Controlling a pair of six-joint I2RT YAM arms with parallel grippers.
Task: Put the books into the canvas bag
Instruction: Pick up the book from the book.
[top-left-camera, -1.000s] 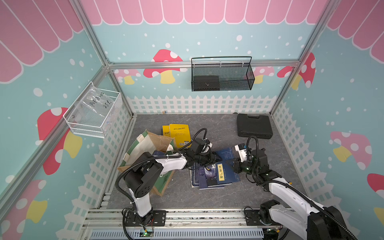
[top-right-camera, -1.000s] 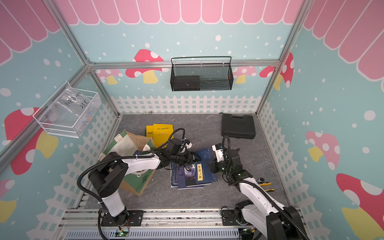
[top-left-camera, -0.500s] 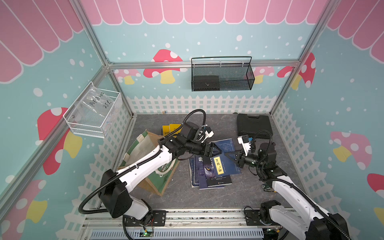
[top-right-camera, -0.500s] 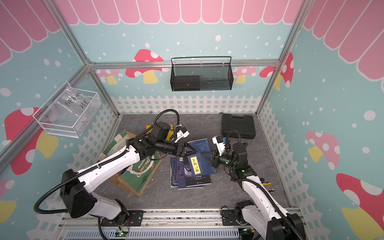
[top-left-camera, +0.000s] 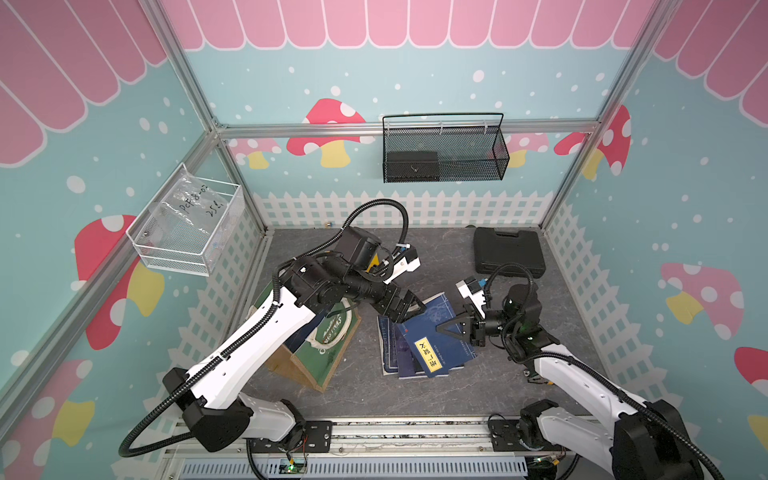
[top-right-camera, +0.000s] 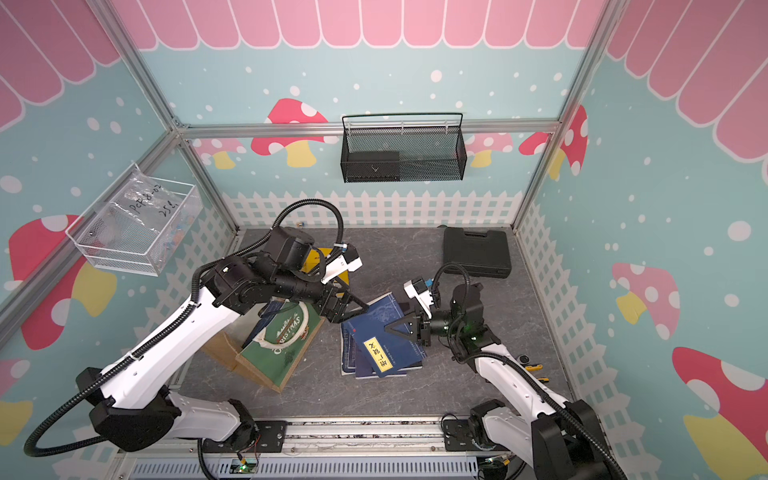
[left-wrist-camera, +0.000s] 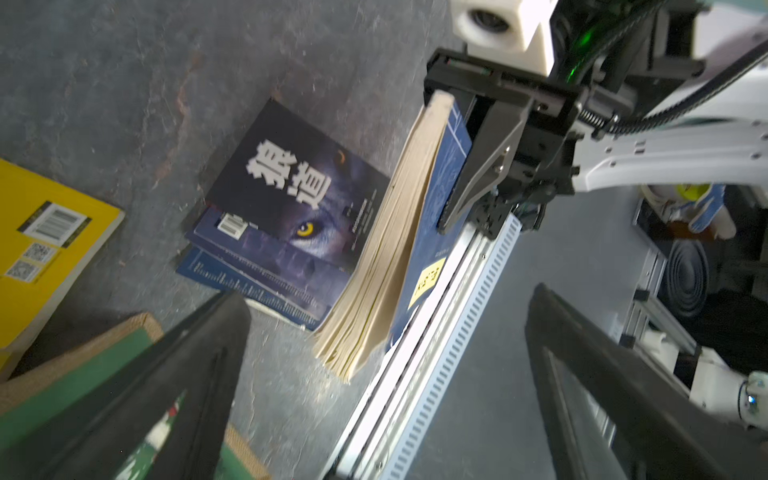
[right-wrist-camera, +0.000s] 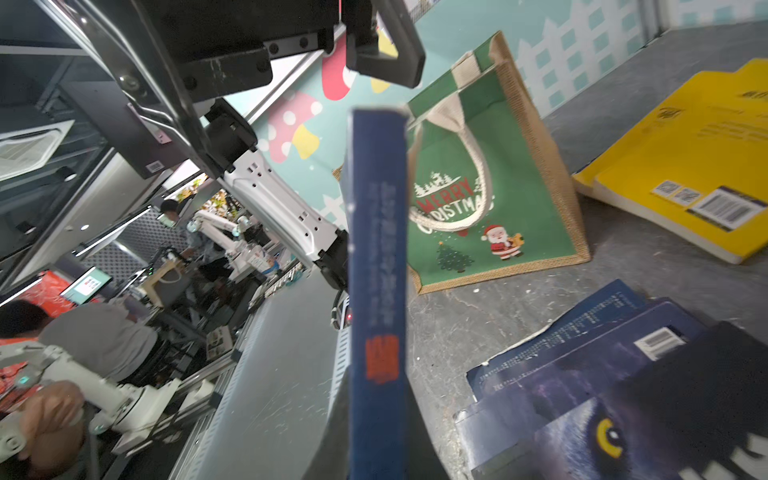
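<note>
On the grey floor (top-left-camera: 415, 399) the bag (top-left-camera: 328, 357) stands tilted on my left, partly under my left arm, its green panel facing the middle of the floor, and a navy book (top-right-camera: 272, 316) shows in its mouth. The black case (top-left-camera: 509, 251) lies at the far right, well apart from the rest. Between my arms a stack (top-left-camera: 388, 353) of navy books lies flat, with the wolf book (left-wrist-camera: 299, 187) on top. Two yellow books (right-wrist-camera: 685, 158) lie just beyond the bag, toward the back. My right gripper (top-left-camera: 439, 328) is pinched on the edge of a blue book (top-left-camera: 451, 355) with a yellow label and holds it tilted over the stack, pages sagging. I cannot tell whether its low corner touches the stack. My left gripper (top-left-camera: 409, 313) is spread wide at that book's far corner, with nothing between its fingers.
</note>
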